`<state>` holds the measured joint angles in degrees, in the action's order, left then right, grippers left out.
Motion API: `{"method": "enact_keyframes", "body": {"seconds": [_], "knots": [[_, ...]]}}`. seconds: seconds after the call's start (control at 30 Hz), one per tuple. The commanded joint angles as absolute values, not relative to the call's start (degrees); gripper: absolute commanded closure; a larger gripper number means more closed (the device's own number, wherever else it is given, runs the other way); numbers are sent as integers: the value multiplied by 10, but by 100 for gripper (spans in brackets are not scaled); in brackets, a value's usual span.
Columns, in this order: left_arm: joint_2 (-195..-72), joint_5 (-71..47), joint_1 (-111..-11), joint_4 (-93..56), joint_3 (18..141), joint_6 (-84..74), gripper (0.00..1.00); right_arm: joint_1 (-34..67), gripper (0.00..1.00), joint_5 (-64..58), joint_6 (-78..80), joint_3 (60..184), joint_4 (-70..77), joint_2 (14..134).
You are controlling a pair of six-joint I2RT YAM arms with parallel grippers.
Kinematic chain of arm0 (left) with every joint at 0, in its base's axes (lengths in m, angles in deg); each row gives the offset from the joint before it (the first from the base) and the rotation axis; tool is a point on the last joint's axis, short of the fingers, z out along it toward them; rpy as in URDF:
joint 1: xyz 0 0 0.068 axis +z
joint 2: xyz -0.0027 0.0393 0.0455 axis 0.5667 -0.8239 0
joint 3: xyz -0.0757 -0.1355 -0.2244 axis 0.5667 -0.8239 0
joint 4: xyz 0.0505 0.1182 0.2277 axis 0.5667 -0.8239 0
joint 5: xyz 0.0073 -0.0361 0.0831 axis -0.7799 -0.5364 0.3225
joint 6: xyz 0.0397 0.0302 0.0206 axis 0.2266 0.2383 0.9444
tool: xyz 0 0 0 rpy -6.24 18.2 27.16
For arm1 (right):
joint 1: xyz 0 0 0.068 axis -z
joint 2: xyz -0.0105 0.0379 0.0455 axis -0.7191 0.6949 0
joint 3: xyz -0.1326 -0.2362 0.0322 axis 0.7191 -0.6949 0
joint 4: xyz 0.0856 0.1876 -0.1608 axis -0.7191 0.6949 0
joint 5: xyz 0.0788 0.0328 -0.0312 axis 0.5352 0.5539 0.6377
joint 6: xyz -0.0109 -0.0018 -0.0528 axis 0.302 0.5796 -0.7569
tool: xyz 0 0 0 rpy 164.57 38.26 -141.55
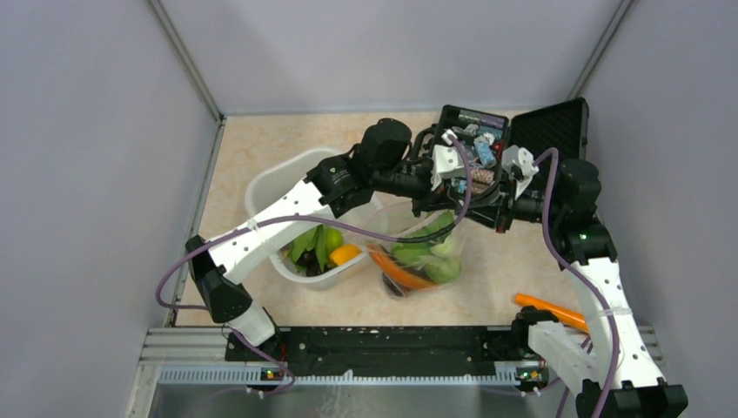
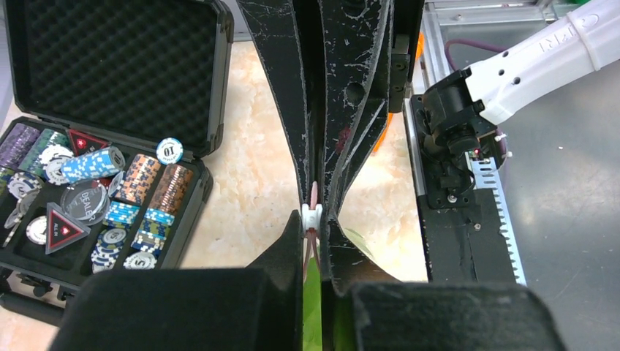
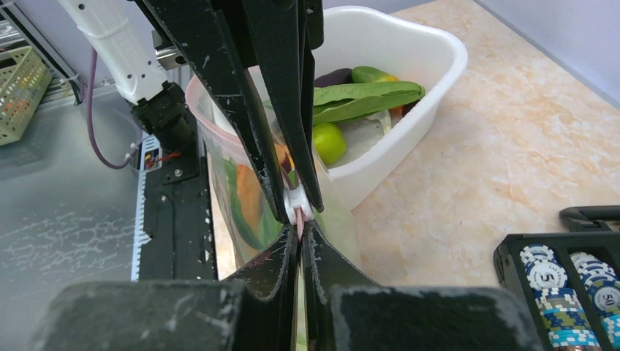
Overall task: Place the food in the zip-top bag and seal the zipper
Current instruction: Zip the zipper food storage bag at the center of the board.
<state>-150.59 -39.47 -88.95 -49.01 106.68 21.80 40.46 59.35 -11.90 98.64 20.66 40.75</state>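
The zip-top bag (image 1: 418, 261) stands upright at the table's middle, holding an orange carrot (image 1: 400, 272) and green pieces (image 1: 432, 255). My two grippers meet tip to tip at its top edge. My left gripper (image 1: 454, 202) (image 2: 314, 228) is shut on the zipper's white slider (image 2: 312, 216) (image 3: 296, 203). My right gripper (image 1: 484, 207) (image 3: 300, 228) is shut on the pink zipper strip (image 3: 300, 219) right beside the slider. More food (image 1: 322, 248) (image 3: 358, 99) lies in the white tub. Another orange carrot (image 1: 546, 311) lies on the table by the right arm's base.
The white tub (image 1: 270, 183) (image 3: 439, 58) stands just left of the bag, touching it. An open black case (image 1: 548, 126) (image 2: 110, 73) of poker chips sits at the back right. The black base rail (image 1: 383, 344) runs along the near edge.
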Motion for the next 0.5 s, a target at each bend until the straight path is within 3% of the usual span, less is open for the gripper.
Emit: {"method": "enact_keyframes", "body": {"seconds": [0.0, 0.47], "knots": [[-1484, -398, -893, -505, 1069, 235, 100, 399, 100, 579, -120, 1013, 189, 402], [-1467, -373, -893, -551, 1064, 248, 100, 398, 100, 571, -133, 1017, 208, 401]]}}
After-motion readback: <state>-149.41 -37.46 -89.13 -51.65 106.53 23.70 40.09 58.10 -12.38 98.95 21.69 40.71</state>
